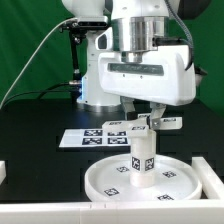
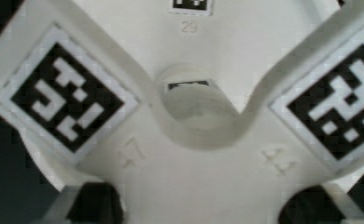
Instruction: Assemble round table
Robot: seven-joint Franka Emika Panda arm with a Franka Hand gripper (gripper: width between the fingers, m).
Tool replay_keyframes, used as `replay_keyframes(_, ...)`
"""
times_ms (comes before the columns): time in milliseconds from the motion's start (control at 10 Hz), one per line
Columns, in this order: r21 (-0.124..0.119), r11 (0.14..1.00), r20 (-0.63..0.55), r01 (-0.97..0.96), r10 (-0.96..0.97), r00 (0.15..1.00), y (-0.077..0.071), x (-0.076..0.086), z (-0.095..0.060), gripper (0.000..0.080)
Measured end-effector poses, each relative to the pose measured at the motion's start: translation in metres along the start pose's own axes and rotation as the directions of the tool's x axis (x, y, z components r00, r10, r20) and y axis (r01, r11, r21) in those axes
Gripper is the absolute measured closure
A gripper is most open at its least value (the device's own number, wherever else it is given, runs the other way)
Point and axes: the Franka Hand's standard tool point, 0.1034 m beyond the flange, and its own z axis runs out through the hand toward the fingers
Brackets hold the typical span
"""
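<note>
The large round rimmed disc [image 1: 105,185] lies flat near the table's front. The short thick cylinder [image 1: 141,160] stands upright on its middle, a tag facing the camera. My gripper [image 1: 149,118] is shut on the small cross-shaped piece [image 1: 165,123] and holds it level right at the cylinder's top; I cannot tell whether they touch. In the wrist view the cross-shaped piece [image 2: 197,140] fills the picture, with two tagged arms and an open notch between them. My gripper [image 2: 209,205] clamps it, and dark fingertips [image 2: 94,200] show on either side. The cylinder shows between the two arms there.
The marker board [image 1: 88,136] lies on the black table behind the disc. White rails stand at the exterior view's front edge [image 1: 60,214], right [image 1: 212,180] and left [image 1: 3,172]. The arm's white base [image 1: 95,80] stands at the back.
</note>
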Motion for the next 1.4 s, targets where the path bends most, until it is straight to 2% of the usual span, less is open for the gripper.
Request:
replay_keyframes(100, -0.001, 1.000, 0.000, 0.002, -0.002, 1.000, 0.000, 0.000, 0.000, 0.0364)
replay_keyframes(300, -0.022, 0.991, 0.024, 0.129, -0.128, 0.991, -0.003, -0.003, -0.004, 0.0194)
replay_keyframes(400, -0.012, 0.970, 0.024, 0.242, -0.242, 0.970, -0.007, 0.000, -0.008, 0.0159)
replay_keyframes(500, -0.001, 0.923, 0.022, 0.385, -0.385, 0.923, -0.007, 0.003, -0.012, 0.0159)
replay_keyframes(800, 0.017, 0.713, 0.016, 0.701, -0.701, 0.713, -0.012, 0.000, -0.020, 0.0151)
replay_keyframes(1000, 0.021, 0.489, 0.013, 0.872, -0.872, 0.489, -0.011, 0.001, -0.019, 0.0151)
replay_keyframes(1100, 0.020, 0.467, 0.012, 0.884, -0.884, 0.467, -0.010, 0.001, -0.019, 0.0151)
replay_keyframes(1300, 0.020, 0.347, 0.010, 0.938, -0.938, 0.347, -0.010, 0.002, -0.019, 0.0151)
replay_keyframes(1400, 0.008, 0.234, 0.011, 0.972, -0.972, 0.234, -0.011, 0.002, -0.019, 0.0151)
